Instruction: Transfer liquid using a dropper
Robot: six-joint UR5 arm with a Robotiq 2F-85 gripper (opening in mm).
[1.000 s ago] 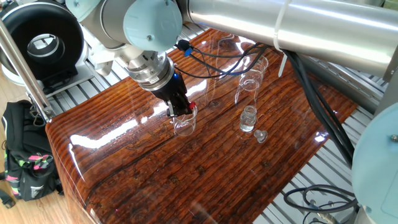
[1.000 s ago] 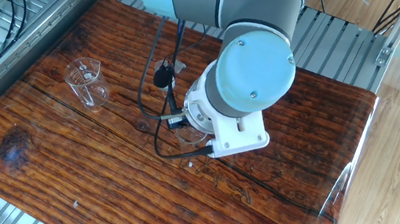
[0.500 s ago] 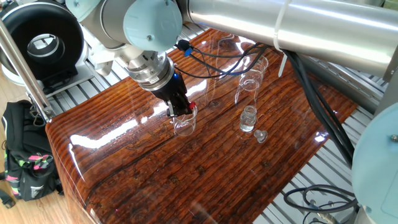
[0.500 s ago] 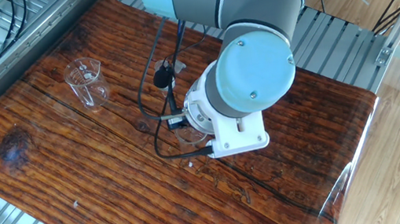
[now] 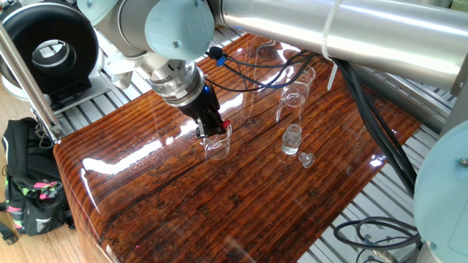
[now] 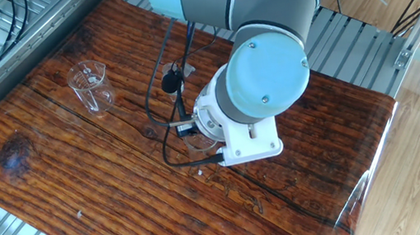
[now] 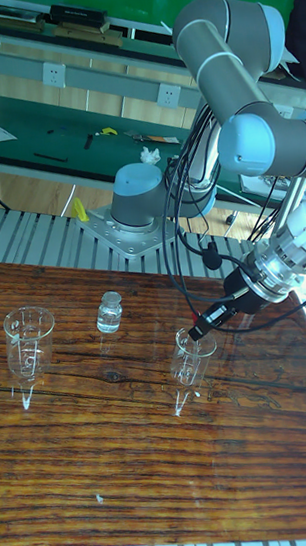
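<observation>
Barely visible, dropper red bulb, claw over glass

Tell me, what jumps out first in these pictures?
The big grey and pale-blue robot arm reaches over the glossy reddish-brown wooden table, its black gripper poised at the rim of a small clear glass beaker. A second clear measuring beaker stands apart near the table's edge.

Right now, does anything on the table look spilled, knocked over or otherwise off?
No spill shows on the table. The small glass stopper lies loose beside the open small bottle. Both beakers stand upright. The gripper is at the near beaker's rim; the dropper is hard to make out.
</observation>
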